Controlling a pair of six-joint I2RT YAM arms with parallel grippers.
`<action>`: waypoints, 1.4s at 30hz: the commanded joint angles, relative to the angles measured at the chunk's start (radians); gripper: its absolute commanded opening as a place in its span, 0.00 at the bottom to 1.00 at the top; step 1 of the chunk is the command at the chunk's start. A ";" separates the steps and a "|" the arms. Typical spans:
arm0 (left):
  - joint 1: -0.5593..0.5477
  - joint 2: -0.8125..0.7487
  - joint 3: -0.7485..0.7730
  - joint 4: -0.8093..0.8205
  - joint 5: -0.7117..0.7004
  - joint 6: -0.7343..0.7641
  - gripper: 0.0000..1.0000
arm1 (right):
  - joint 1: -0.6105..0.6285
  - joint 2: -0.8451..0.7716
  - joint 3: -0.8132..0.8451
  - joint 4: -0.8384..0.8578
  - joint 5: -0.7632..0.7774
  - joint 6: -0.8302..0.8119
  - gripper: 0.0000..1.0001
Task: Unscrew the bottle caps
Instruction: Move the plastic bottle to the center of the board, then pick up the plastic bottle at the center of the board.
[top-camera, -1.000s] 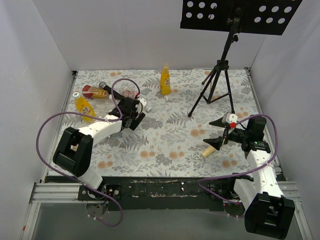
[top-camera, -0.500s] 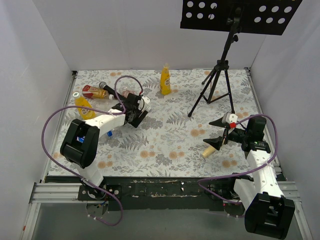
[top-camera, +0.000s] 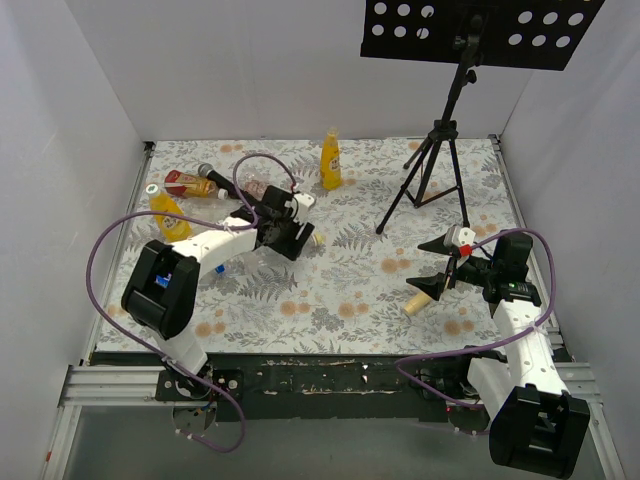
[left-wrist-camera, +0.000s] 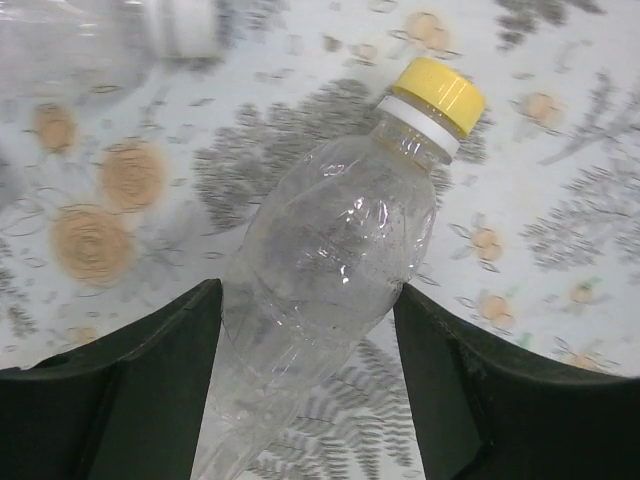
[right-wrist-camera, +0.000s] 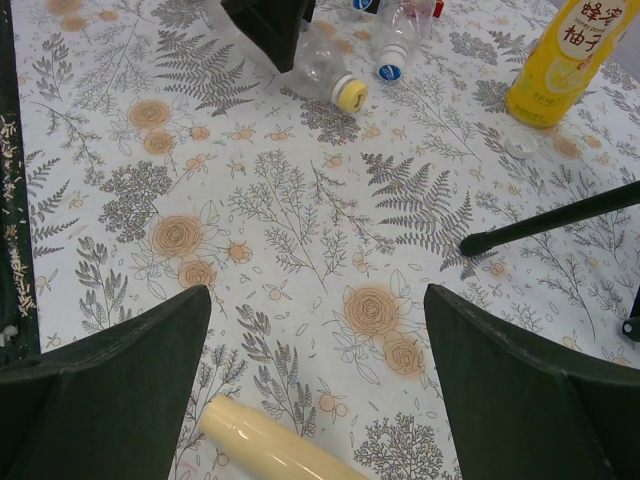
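Between the left gripper's (left-wrist-camera: 310, 330) fingers lies a clear bottle (left-wrist-camera: 320, 260), on its side on the flowered table (top-camera: 350, 290), and the fingers look snug on its body, so it's probably held; the grip wants to be firm and low on the body so the yellow cap (left-wrist-camera: 437, 95) stays free for twisting. Further over, the right gripper (right-wrist-camera: 315, 340) hangs wide open over bare cloth with only a tan stick (right-wrist-camera: 270, 445) just below it, while another clear bottle (right-wrist-camera: 395, 35), an upright orange one (right-wrist-camera: 560, 60) and the stand's black leg (right-wrist-camera: 560, 215) sit beyond and could crowd its reach.

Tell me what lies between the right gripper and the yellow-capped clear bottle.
In the right wrist view, only bare patterned tablecloth lies between the right gripper and the clear bottle; the cream cylindrical stick sits just beneath the gripper.
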 joint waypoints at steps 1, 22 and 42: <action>-0.123 -0.068 -0.048 -0.057 0.083 -0.088 0.60 | -0.006 -0.001 0.015 -0.001 -0.023 -0.008 0.95; -0.308 -0.102 -0.188 -0.045 -0.090 0.013 0.98 | -0.006 -0.011 0.012 -0.001 -0.025 -0.008 0.95; -0.413 -0.301 -0.246 0.155 0.063 -0.009 0.17 | -0.002 0.103 0.210 -0.338 -0.054 -0.104 0.94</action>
